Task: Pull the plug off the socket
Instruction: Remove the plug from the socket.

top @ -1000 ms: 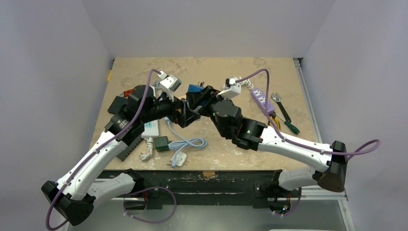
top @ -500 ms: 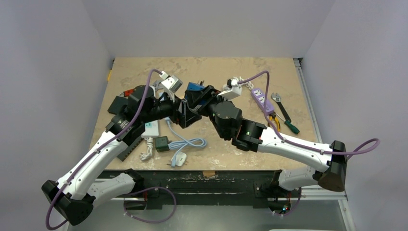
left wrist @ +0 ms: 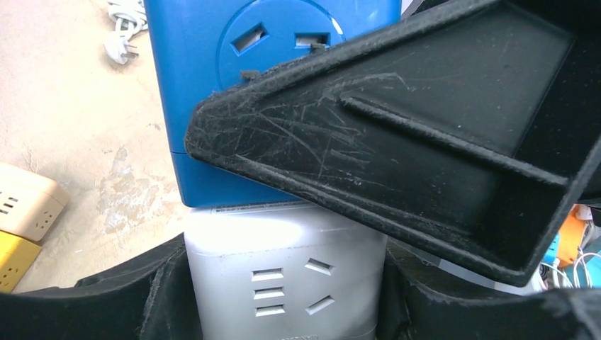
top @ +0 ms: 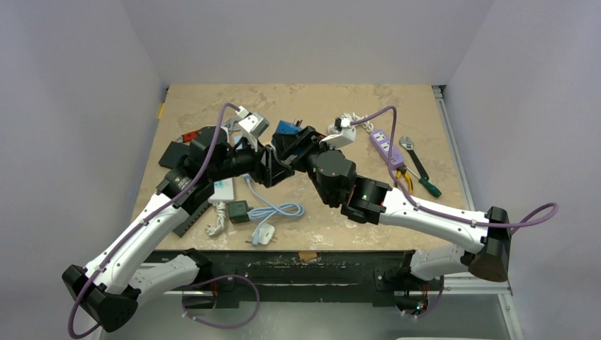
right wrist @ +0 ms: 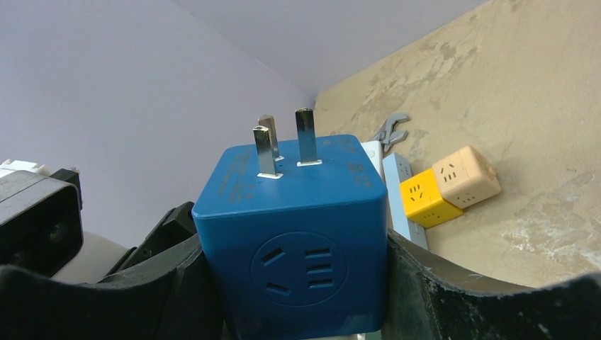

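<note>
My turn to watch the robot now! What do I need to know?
Left gripper: shut on the white cube.
Right gripper: shut on the blue cube; its metal prongs stick out free.
The cubes sit face to face with no gap showing.
Done: both cubes gripped.
Left: pull them apart.

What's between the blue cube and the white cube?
Nothing: the blue cube butts straight against the white cube, shown in the left wrist view.
</note>
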Robot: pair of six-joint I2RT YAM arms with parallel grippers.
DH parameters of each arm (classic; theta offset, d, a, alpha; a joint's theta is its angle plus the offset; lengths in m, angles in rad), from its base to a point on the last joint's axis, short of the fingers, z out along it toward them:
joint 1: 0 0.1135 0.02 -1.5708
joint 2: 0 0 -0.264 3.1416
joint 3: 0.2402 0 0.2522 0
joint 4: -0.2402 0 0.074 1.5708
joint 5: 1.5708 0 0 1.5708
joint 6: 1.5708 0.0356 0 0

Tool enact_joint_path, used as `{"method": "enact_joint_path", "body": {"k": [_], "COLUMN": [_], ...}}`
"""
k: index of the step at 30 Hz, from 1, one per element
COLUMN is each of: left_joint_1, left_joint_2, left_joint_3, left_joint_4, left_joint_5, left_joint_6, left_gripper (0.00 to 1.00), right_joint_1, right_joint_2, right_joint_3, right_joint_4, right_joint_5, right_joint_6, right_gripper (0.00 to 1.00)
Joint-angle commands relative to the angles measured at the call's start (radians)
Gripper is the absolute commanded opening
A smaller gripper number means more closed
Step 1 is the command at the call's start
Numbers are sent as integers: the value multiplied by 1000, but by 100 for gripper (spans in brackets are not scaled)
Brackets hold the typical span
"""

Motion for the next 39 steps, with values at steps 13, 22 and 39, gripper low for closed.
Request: {"method": "enact_joint_path", "body": {"k": [13,22,39], "left_joint_1": [22,19,-23], "left_joint_2": [-55,-70,-103], "left_joint_3": [-29,-72,-146], "left_joint_4": [6,-9,-31], "left_joint_5": [-52,-63,-33], "left_joint_6": [64,108,173], "left_gripper": [0,0,0], "right_joint_1": [-32,-148,-274], "right_joint_2": [-98,-84,-72], "right_joint_3": [-48,-26,-20], "right_joint_4": [148,83,38], "right_joint_5": [211,116,145], "right_joint_6": [-56,105,148], "right_gripper": [0,0,0]}}
